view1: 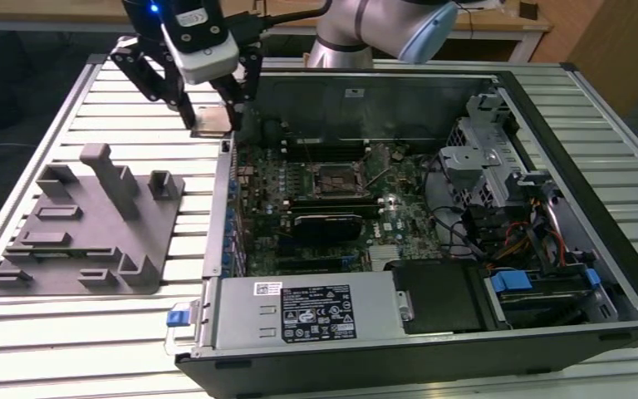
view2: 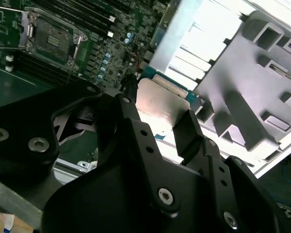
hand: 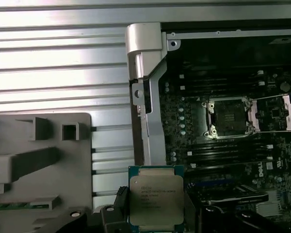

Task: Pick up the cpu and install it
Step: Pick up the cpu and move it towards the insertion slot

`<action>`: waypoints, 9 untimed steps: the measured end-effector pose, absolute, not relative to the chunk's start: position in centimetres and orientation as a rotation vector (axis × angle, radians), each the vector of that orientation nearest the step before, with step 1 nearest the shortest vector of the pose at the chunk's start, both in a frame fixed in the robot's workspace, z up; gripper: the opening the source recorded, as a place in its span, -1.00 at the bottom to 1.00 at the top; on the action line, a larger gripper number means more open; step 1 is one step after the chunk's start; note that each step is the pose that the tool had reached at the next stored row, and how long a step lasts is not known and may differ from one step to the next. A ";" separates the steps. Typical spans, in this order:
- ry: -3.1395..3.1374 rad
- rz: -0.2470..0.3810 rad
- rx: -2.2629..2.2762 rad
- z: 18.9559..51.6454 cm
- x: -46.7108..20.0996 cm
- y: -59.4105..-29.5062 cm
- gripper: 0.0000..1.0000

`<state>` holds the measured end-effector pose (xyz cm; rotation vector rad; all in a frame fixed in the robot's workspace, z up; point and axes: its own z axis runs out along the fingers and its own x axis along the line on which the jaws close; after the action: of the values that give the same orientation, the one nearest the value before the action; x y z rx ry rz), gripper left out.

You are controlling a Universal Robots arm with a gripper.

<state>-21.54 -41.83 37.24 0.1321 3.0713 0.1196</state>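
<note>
- One arm reaches in at the far side of the scene in the exterior view, its end effector (view1: 213,112) hanging above the slatted metal worktop (view1: 130,332).
- Two black fingers (view2: 189,131) are closed on the cpu (view2: 162,104), pressing on opposite edges of the chip; the second wrist view shows its pale metal top plate between them.
- In the exterior view the cpu (view1: 213,121) is held in the air, clear of the worktop, just outside the far corner of the open computer case (view1: 585,249) on the exterior view's left.
- In the first wrist view the cpu (hand: 155,196) is seen from above, plate up and green rim showing, level in the end effector (hand: 155,216), near the case's silver side wall (hand: 145,97).
- Beyond that wall is the green motherboard (hand: 184,141); its square socket (hand: 228,116) is uncovered, with a metal plate (hand: 276,111) folded out beside it. The cpu is well apart from the socket.
- On the other side of the wall lies the grey fixture block (hand: 39,160), flat on the worktop; in the exterior view it (view1: 86,224) sits on the exterior view's left of the case, with upright posts and shallow pockets.
- Inside the case, near the exterior view's camera, is a silver power supply (view1: 308,312) with a label.
</note>
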 end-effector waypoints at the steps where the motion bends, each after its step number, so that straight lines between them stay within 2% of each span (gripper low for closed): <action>1: 3.071 0.120 0.132 37.2 -21.2 -41.8 0.08; 9: 3.071 0.120 0.132 37.2 -18.5 -41.8 0.08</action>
<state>-18.46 -41.81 37.24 0.1320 3.0713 0.1197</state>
